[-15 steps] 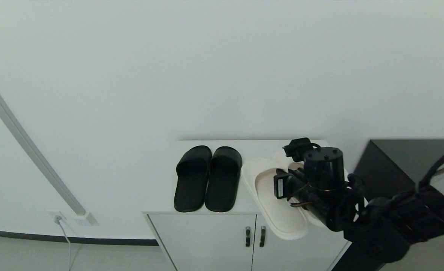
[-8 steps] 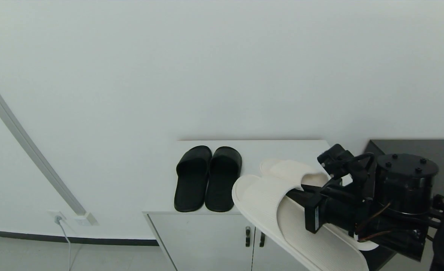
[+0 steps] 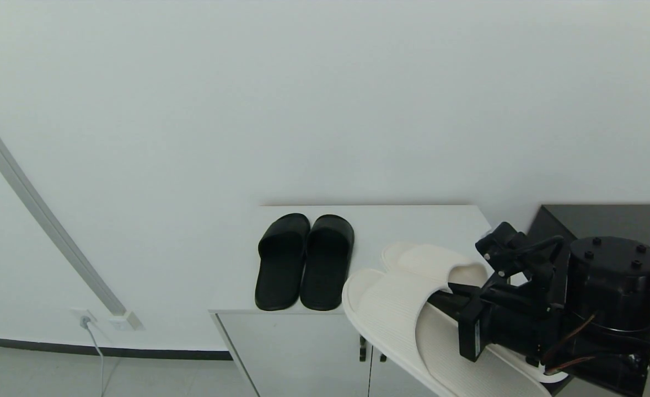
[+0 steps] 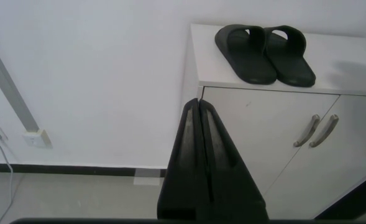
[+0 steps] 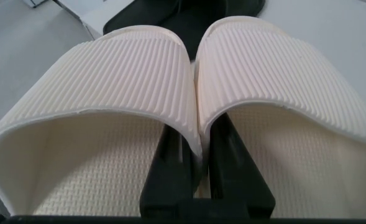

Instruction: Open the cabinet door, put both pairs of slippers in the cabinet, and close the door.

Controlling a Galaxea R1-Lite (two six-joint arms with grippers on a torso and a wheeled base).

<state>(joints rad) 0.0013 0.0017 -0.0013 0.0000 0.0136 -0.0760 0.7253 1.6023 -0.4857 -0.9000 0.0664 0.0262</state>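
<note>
The white slippers [image 5: 133, 68] are showing ribbed, cloth-like straps and pebbled matt insoles. The black slippers [image 3: 302, 262] are looking smooth, matt and rubbery. The cabinet [image 3: 297, 353] is showing smooth matt white panels, its handles [image 4: 307, 130] glinting like metal. The right gripper's fingers [image 5: 167, 168] are looking like matt black plastic.

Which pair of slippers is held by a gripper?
The white pair, clamped by the right gripper; the black pair lies untouched on the cabinet top.

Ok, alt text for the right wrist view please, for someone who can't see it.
The right gripper, fingers shut on the inner edges of the white slippers, holds the pair side by side. The black slippers lie beyond their toes.
</note>
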